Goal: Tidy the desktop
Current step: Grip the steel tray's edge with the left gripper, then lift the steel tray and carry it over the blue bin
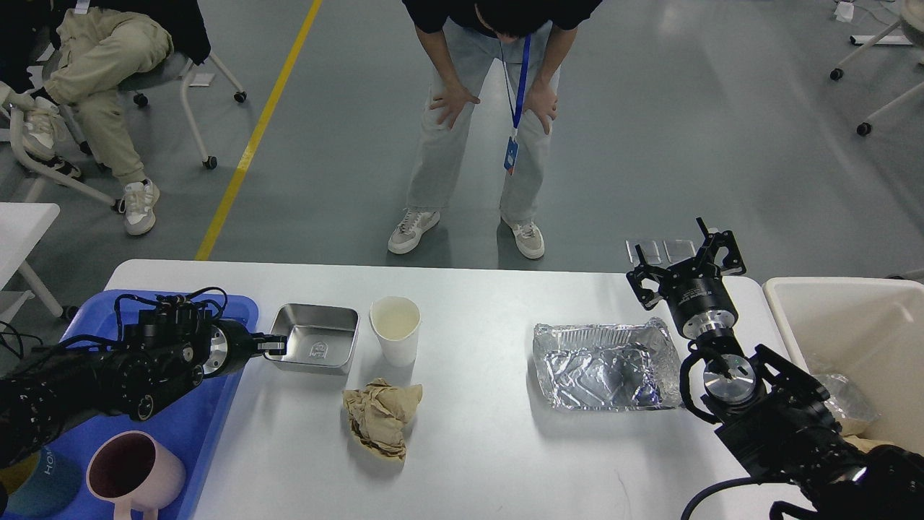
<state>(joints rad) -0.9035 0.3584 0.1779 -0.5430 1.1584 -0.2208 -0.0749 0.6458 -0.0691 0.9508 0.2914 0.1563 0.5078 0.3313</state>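
Observation:
The white desktop carries a square steel tray, a white paper cup, a crumpled ball of brown paper and a crinkled foil container. My left gripper reaches in from the left, its fingers closed on the steel tray's left rim. Above the table's far right corner, behind the foil container, my right gripper is raised with its fingers spread wide and nothing between them.
A blue plastic tray at the left edge holds a pink mug and lies under my left arm. To the right of the table stands a white bin. A person bends forward at the table's far edge.

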